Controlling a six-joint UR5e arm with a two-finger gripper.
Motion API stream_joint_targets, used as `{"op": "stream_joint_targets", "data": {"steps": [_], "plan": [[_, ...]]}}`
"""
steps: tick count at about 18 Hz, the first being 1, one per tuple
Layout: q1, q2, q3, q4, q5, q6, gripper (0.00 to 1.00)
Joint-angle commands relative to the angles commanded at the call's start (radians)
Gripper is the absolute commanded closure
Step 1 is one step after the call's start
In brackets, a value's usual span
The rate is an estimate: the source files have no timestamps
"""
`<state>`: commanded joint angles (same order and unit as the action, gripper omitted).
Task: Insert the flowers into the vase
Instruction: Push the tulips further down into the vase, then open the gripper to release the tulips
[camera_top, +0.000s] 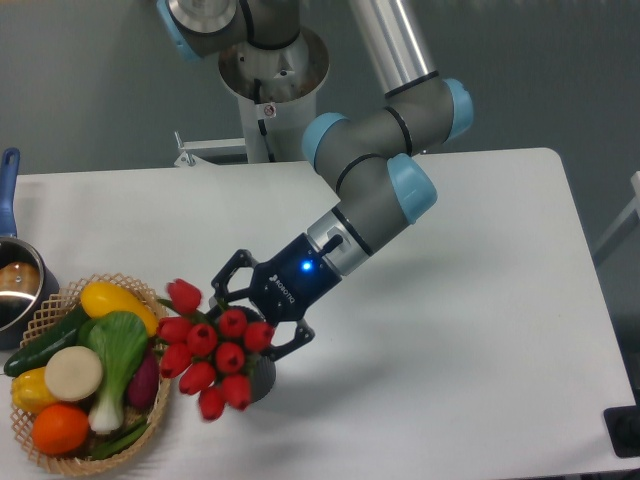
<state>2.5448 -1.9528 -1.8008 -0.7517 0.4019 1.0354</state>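
White bench (480, 300) carries everything. Claw (262, 318) appears spread open around the tulip bunch (215, 345), whose buds show just below-left of it, stems seemingly in the dark vase (262, 377) beneath. Next, I judge, withdraw cleanly. Wicker basket (150, 420) further left holds vegetables.

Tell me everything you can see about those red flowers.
The flowers are a bunch of about ten glossy red tulip buds, plastic-looking, with only slivers of green showing between them. They stand roughly upright over the white table. The gripper sits right behind the buds, fingers spread either side; whether it grips the stems is hidden. The bunch covers most of the dark vase, beside a basket of vegetables.
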Motion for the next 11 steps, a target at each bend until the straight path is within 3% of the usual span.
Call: {"op": "stream_joint_targets", "data": {"steps": [7,11], "plan": [[0.077,0.09,-0.089,0.0,0.051,0.005,0.0],[0.146,0.132,-0.103,-0.002,0.051,0.003,0.0]]}}
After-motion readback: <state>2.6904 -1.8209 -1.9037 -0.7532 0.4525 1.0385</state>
